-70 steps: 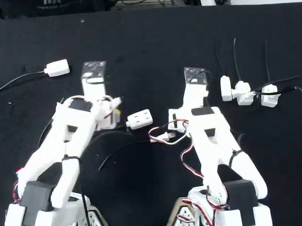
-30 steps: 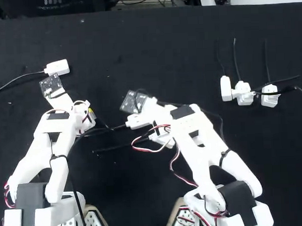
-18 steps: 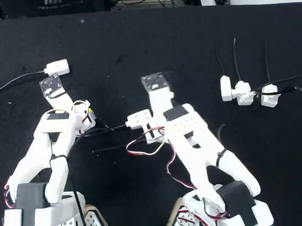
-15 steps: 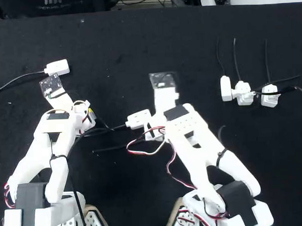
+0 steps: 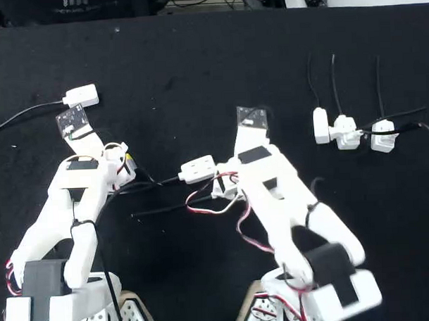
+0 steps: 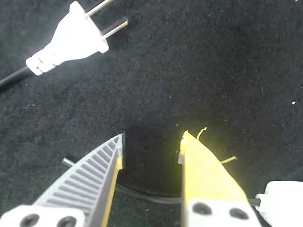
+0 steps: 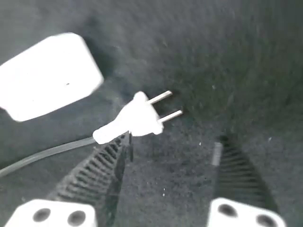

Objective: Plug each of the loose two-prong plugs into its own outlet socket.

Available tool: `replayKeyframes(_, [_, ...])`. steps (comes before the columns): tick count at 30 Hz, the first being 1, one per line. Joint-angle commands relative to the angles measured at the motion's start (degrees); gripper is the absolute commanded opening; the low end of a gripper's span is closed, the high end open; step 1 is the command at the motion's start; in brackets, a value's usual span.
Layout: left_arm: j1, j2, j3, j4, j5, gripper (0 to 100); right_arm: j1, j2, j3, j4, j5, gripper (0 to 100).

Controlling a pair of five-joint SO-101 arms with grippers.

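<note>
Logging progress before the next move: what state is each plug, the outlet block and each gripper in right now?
Left gripper: jaws open, empty.
Right gripper: jaws open, empty.
Left arm's plug: unplugged, prongs bare.
Right arm's plug: unplugged, prongs bare.
Outlet block: visible face empty.

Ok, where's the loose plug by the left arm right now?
In the high view, the plug lies on the far left side of the table, just beyond the open left claw and apart from it.

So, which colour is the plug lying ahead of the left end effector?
White; the plug shows best in the left wrist view.
</note>
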Motion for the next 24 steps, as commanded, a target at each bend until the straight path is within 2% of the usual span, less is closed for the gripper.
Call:
replayKeyframes(1, [-0.5,-1.6,-0.3,-1.0,0.2,20,-1.0,5.8,-6.3,0.3,-2.4,30.0])
replayKeyframes(6, [-0.5,-1.6,-0.3,-1.0,0.2,20,-1.0,12.4,-11.5,0.4,-2.1,28.7])
replayKeyframes(12, [-0.5,-1.7,-0.3,-1.0,0.2,20,-1.1,13.4,-17.7,7.9,-1.8,11.6])
replayKeyframes(17, [-0.5,-1.7,-0.3,-1.0,0.2,20,-1.0,13.8,-20.2,10.1,-1.7,4.7])
replayKeyframes(21, [-0.6,-1.7,-0.3,-1.0,0.2,20,-0.1,13.3,-20.4,10.1,5.0,1.1])
replayKeyframes(24, [-0.6,-1.7,-0.3,-1.0,0.2,20,3.5,13.3,-21.3,10.1,11.9,1.0])
